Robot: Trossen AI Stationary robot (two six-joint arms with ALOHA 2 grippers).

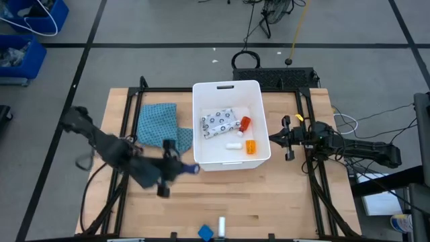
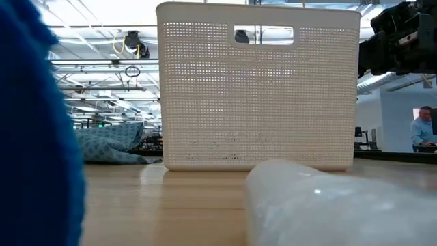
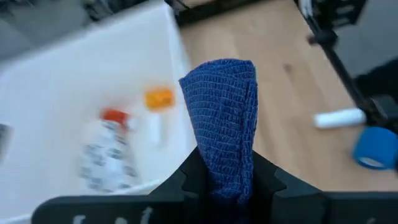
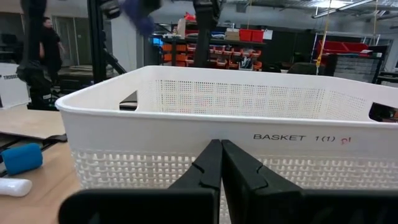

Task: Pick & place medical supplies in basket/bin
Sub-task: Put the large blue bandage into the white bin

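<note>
The white basket (image 1: pixel 199 134) stands mid-table. Inside lie a patterned pouch (image 1: pixel 218 123), a red bottle (image 1: pixel 244 123), a small white tube (image 1: pixel 233 145) and an orange pill bottle (image 1: pixel 250 146). My left gripper (image 1: pixel 185 168) hovers at the basket's near-left corner, shut on a blue woven bandage roll (image 3: pixel 224 118). Another blue roll (image 1: pixel 205 232) and a white tube (image 1: pixel 221 225) lie at the table's near edge. My right gripper (image 4: pixel 221 155) is shut with nothing in it, right of the basket, pointing at its wall. My left gripper pinches the blue roll's lower end (image 3: pixel 227 177) between its two fingers. Most of the roll sticks out past the fingertips toward the basket. The fingers slant down from the table's left side. The roll is lifted clear of the table.
A teal patterned cloth (image 1: pixel 160 124) lies left of the basket. Black frame rails (image 1: pixel 306 134) run along both sides of the table. Bare wood shows between the basket and the near edge. A person (image 2: pixel 423 130) stands in the room beyond.
</note>
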